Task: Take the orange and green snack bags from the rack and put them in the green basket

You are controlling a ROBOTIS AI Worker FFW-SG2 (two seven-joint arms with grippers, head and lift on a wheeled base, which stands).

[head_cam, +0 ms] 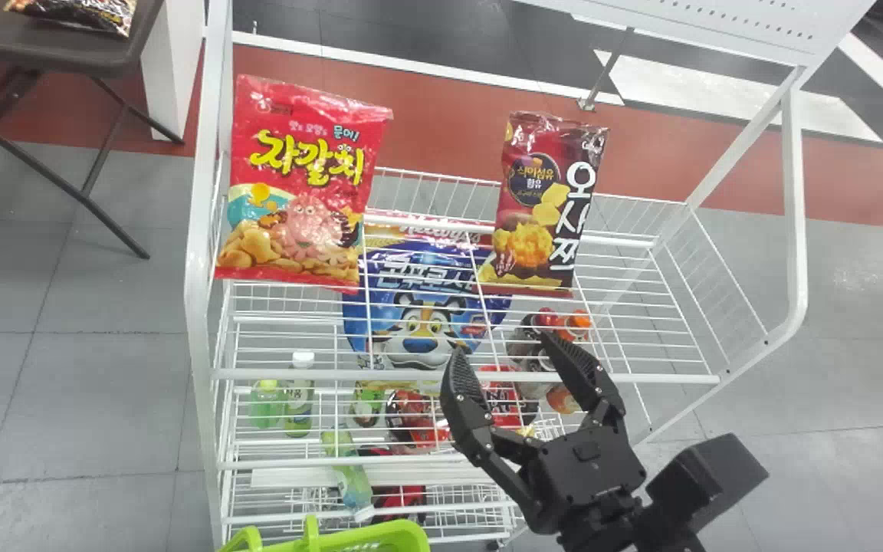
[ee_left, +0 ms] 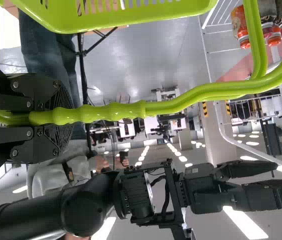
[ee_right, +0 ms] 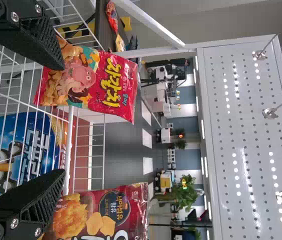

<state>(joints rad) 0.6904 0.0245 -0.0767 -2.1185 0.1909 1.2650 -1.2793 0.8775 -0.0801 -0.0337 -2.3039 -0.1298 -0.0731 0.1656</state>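
Observation:
In the head view my right gripper (head_cam: 501, 345) stands open over the rack's (head_cam: 466, 376) front rail, nothing between its fingers. Beyond it, at the upper shelf, are a red snack bag (head_cam: 300, 184) on the left and a dark red one (head_cam: 545, 203) on the right. The right wrist view has my right gripper (ee_right: 61, 120) open, with the red bag (ee_right: 88, 82) and dark red bag (ee_right: 103, 215) beyond. The green basket (head_cam: 369, 529) shows at the head view's bottom edge. In the left wrist view my left gripper (ee_left: 66, 120) is shut on the handle of the basket (ee_left: 131, 22).
A blue cereal bag (head_cam: 422, 299) sits behind the rack's wires. Lower down are bottles (head_cam: 298, 395), a small greenish pack (head_cam: 367, 405) and red packs (head_cam: 415, 422). A bare metal hook (head_cam: 608, 69) juts from the pegboard (head_cam: 763, 23). A dark table (head_cam: 66, 50) stands at the back left.

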